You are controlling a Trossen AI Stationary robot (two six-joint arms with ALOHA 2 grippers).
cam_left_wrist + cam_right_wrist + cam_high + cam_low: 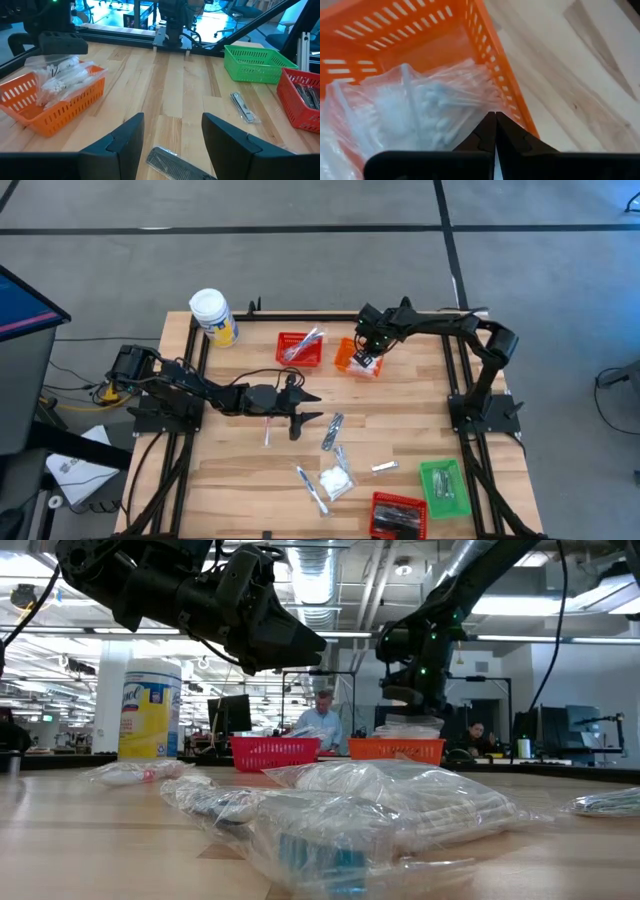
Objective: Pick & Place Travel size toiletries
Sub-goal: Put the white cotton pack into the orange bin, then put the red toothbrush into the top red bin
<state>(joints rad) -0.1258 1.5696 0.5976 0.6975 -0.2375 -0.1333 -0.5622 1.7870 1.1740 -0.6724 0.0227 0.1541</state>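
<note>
My right gripper [495, 120] is shut, pointing down into the orange basket [350, 358] at the table's far middle, right over a clear packet of cotton swabs [420, 107] that lies in the basket. The packet also shows in the left wrist view [65, 80]. My left gripper [312, 407] is open and empty above the table's middle, over a clear-wrapped comb packet [172, 165]. Loose packets and slim sticks [337, 478] lie flat on the table nearer the front; one fills the low view [380, 810]. My right gripper's shut fingertips [487, 131] come from above onto the top of the clear swab packet's wrapper [470, 100]. I cannot tell whether they pinch the film or only stand at it. The packet rests in the orange basket.
A red basket [300, 348] with packets stands left of the orange one. A white-lidded yellow jar [213, 317] stands at the far left. A green basket [443, 485] and another red basket [400, 515] stand at the near right. A person [322, 720] sits beyond the table.
</note>
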